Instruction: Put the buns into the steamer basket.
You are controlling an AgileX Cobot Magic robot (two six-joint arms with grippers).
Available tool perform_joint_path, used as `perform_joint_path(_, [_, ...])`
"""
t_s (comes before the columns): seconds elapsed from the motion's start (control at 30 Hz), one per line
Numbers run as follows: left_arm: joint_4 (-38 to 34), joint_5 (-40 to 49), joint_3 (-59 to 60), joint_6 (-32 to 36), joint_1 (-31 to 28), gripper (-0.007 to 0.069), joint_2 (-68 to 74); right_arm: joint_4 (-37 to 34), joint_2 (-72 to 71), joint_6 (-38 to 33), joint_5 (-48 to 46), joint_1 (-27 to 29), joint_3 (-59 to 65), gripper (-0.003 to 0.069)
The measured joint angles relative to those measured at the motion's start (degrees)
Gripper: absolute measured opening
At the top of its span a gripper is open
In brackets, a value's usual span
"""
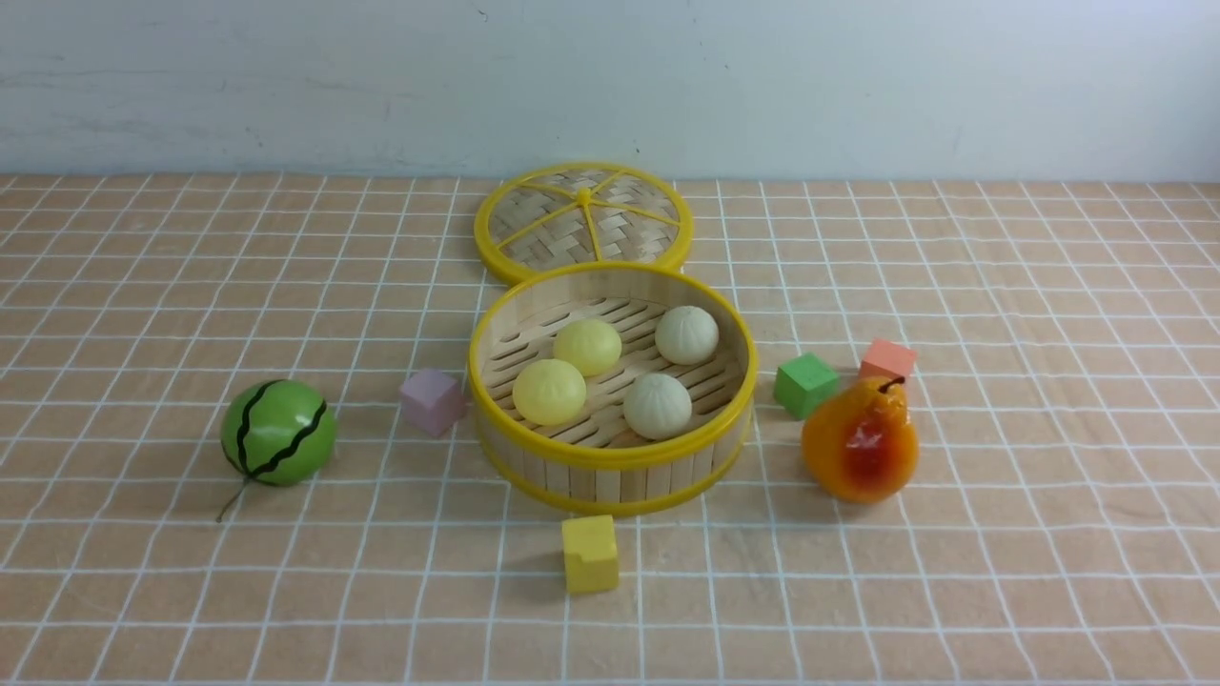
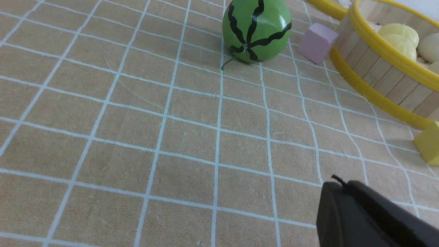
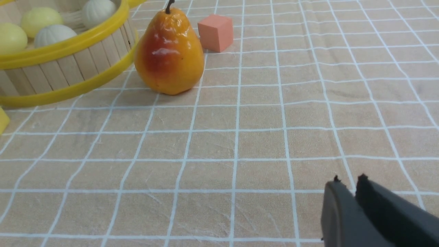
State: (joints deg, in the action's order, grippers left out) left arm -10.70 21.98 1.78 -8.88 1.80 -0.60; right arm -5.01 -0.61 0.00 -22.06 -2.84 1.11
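The steamer basket [image 1: 667,469] stands mid-table, a round bamboo basket with yellow rims. Inside it lie two pale yellow buns [image 1: 588,346] [image 1: 549,391] and two cream buns [image 1: 686,334] [image 1: 657,406]. Neither gripper shows in the front view. In the left wrist view my left gripper [image 2: 343,183] hangs over bare cloth, fingers pressed together and holding nothing, with the basket [image 2: 377,73] farther off. In the right wrist view my right gripper [image 3: 348,180] is also over bare cloth, with a narrow gap between its tips and nothing in it.
A woven lid [image 1: 583,221] lies behind the basket. A green watermelon ball [image 1: 278,432] and a pink cube [image 1: 431,401] sit to its left. To its right are a green cube [image 1: 805,384], a salmon cube [image 1: 887,360] and an orange pear [image 1: 860,440]. A yellow cube [image 1: 589,553] sits in front.
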Motion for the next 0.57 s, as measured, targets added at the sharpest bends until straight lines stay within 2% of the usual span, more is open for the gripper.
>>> perform_joint_path(0.57, [0.0,0.0,0.0,0.0,0.0,-0.0013,0.0,0.0,0.0,0.0,0.0,0.0,0.0,0.0093])
